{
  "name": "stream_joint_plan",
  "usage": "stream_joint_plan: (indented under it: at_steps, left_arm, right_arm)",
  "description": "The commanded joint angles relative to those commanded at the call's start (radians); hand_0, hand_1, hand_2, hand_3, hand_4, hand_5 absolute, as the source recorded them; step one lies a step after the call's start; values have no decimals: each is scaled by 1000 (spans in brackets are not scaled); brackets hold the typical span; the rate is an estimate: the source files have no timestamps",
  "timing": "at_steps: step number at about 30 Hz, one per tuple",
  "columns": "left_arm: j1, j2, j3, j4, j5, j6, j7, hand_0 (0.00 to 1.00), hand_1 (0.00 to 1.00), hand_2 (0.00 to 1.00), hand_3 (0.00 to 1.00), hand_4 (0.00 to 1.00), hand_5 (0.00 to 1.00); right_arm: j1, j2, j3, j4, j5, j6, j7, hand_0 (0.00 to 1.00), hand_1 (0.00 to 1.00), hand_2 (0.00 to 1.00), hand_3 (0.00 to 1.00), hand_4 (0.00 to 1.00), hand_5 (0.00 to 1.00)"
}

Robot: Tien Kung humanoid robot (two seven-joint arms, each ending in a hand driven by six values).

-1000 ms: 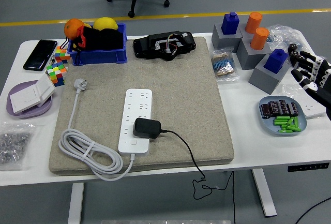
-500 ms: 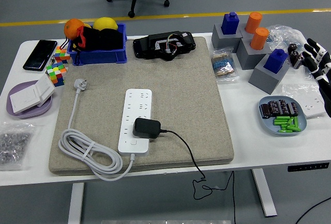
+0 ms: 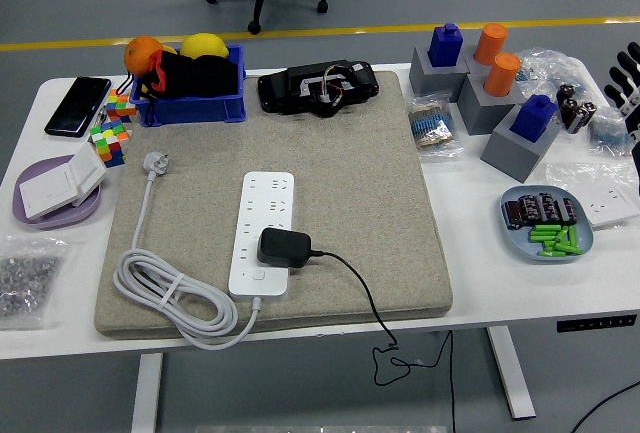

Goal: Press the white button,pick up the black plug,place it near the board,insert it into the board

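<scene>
A white power strip lies on the grey mat, its white cable coiled at the mat's front left. The black plug sits plugged into the strip near its front end, and its black cord trails off the table's front edge. The strip's white button shows just below the plug. My right hand is at the picture's far right edge, raised above the table, fingers spread and holding nothing, far from the strip. My left arm is out of view.
A blue bin with fruit and a black device stand at the back. Grey blocks with blue and orange pegs and a blue plate fill the right side. Cubes, a phone and a purple dish lie left.
My right hand has withdrawn up and to the right, from beside the blue plate to the picture's edge. Nothing on the table moved.
</scene>
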Motion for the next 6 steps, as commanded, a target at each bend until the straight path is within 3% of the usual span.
stream_joint_plan:
  at_steps: [6]
  left_arm:
    - [-8, -7, -13, 0, -6, -3, 10, 696, 651, 636, 676, 533, 101]
  right_arm:
    - [11, 5, -5, 0, 13, -2, 31, 998, 998, 998, 998, 998, 998]
